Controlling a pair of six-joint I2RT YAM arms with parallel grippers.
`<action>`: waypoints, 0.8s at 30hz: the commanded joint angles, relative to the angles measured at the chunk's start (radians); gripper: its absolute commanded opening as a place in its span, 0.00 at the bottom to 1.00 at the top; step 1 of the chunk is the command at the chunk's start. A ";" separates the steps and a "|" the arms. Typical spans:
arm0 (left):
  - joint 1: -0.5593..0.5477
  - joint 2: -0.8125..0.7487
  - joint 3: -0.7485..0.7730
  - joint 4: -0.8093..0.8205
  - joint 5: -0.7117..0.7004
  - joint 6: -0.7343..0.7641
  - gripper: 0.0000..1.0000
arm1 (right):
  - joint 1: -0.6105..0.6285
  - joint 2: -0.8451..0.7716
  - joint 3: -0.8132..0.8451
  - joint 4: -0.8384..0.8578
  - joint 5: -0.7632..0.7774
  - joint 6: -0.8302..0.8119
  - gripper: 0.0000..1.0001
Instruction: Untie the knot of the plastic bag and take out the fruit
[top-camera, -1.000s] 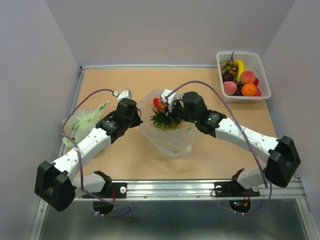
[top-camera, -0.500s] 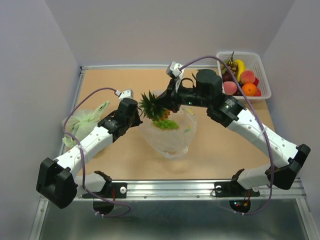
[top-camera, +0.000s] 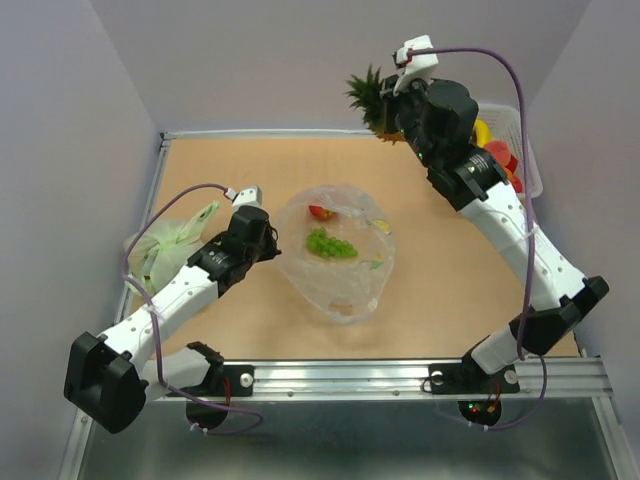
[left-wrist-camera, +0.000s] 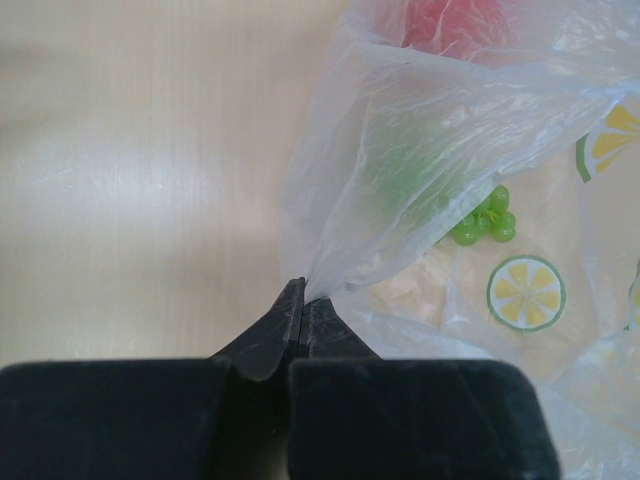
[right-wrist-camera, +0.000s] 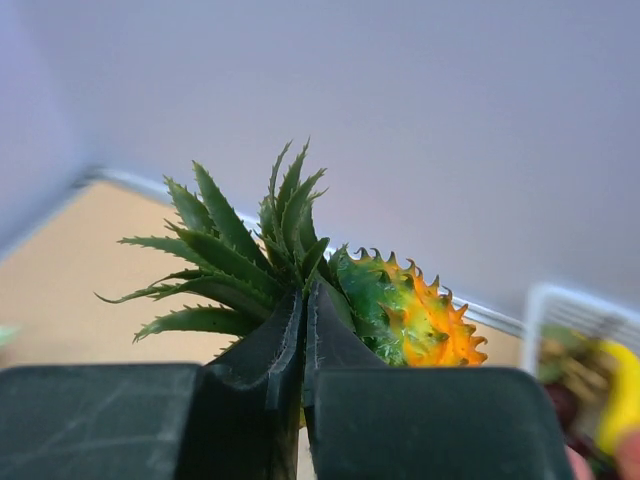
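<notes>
Top external view: the right tool (top-camera: 387, 118) is up high at the far right, against the back wall and close to the white basket (top-camera: 533, 172). Half a second ago it hung low, just over the plastic bag (top-camera: 345, 285), and a second ago it was down inside it. The pineapple (top-camera: 374, 98) has risen with it and is now clear of the bag, well apart from it, with its crown pointing left of the tool and its orange body under the tool. In the right wrist view the right tool (right-wrist-camera: 303, 300) is pressed together on the base of the crown, the leaves fanning out to the left and the body of the pineapple (right-wrist-camera: 405, 305) just right of the fingertips.

The left tool (top-camera: 272, 240) has kept its place at the bag's left edge. In the left wrist view the left tool (left-wrist-camera: 303, 296) is pinched shut on a gathered fold of the plastic bag (left-wrist-camera: 400, 130), which rises away from the tips. The bag lies on the tabletop (top-camera: 450, 290), spread out right of this tool. Inside it, beyond the left tool's tips, sit green grapes (top-camera: 330, 243) (left-wrist-camera: 482, 215) and a red fruit (top-camera: 321, 212) (left-wrist-camera: 450, 20), both where they were. A pale green bag (top-camera: 170, 240) lies to the left of the left arm, unmoved.
</notes>
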 joint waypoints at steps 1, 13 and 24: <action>0.003 -0.041 -0.016 0.035 0.017 0.020 0.00 | -0.181 0.101 0.086 0.049 0.298 -0.038 0.01; 0.004 -0.053 -0.040 0.074 0.081 0.012 0.00 | -0.607 0.348 0.148 0.084 0.192 0.422 0.01; 0.004 -0.049 -0.051 0.091 0.106 0.010 0.00 | -0.697 0.527 0.204 0.149 0.073 0.721 0.01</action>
